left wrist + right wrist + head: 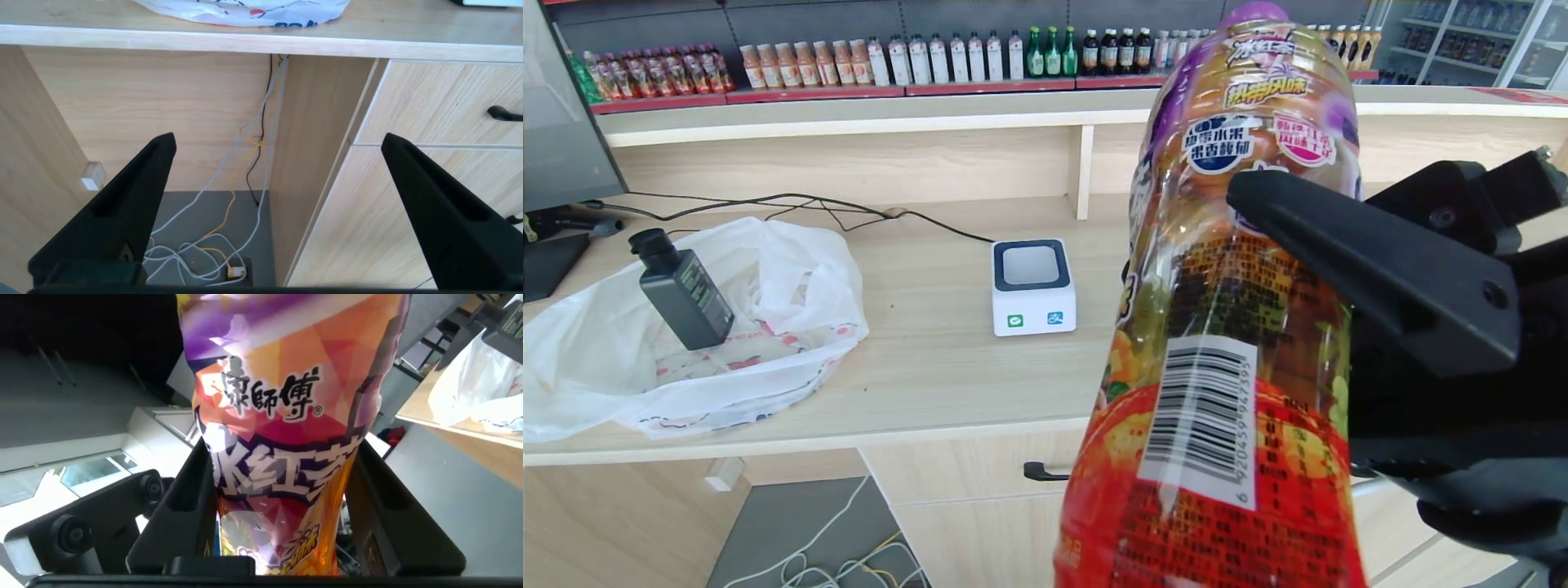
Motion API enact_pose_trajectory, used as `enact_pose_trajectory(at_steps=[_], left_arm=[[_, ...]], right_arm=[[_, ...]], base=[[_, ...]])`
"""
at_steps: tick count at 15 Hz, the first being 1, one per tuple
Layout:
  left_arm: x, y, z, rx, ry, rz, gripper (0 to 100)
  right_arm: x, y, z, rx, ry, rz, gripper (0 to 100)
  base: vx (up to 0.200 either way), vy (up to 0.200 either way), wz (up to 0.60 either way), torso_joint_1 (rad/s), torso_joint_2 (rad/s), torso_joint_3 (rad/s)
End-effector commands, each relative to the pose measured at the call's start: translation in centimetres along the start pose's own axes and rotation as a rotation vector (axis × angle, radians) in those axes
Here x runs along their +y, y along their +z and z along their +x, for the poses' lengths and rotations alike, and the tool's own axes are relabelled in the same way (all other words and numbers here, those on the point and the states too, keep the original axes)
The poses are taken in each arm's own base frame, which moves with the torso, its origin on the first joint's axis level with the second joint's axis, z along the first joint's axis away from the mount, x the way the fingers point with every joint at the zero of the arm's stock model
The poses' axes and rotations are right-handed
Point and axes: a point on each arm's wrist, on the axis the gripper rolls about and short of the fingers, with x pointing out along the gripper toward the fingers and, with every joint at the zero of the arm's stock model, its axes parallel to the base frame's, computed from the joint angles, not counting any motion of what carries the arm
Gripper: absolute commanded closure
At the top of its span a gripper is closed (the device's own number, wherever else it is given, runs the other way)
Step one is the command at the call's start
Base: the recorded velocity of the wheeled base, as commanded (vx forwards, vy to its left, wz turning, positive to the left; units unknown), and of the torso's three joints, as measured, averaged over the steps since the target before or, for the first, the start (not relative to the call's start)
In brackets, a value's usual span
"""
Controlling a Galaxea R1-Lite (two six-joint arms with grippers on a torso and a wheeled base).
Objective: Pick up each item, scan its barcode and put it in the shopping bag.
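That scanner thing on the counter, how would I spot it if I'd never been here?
Look at the wooden counter in front of the shelf of drink bottles. Near its middle, right of the white shopping bag, sits the barcode scanner. It is the only small white cube, with a dark-framed window on top.

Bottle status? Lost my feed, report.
Right tool shut on bottle, held up. Left tool open, low before counter. Scanner uncovered.

Wooden counter (931,384) fronts shelves (849,91) lined with drinks.
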Motion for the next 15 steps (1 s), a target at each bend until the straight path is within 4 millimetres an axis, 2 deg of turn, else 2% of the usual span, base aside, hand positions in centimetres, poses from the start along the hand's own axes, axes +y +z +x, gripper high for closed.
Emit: enact_pose_trajectory(at_steps=[1,9,15], left_arm=[[0.0,0.0,0.0,0.000,0.000,0.000,0],[0.0,0.0,0.0,0.000,0.000,0.000,0],[0.0,0.0,0.0,0.000,0.000,0.000,0]], right_arm=[[0.2,0.1,0.0,-0.003,0.005,-0.008,100],[0.4,0.1,-0.2,-0.005,0.008,-0.112,100],[-1.7,-0.7,-0.3,0.035,-0.057,-0.353,100]], base=[[0.000,0.000,0.00,0.000,0.00,0.000],[0.000,0.000,0.00,0.000,0.00,0.000],[0.000,0.000,0.00,0.000,0.00,0.000]])
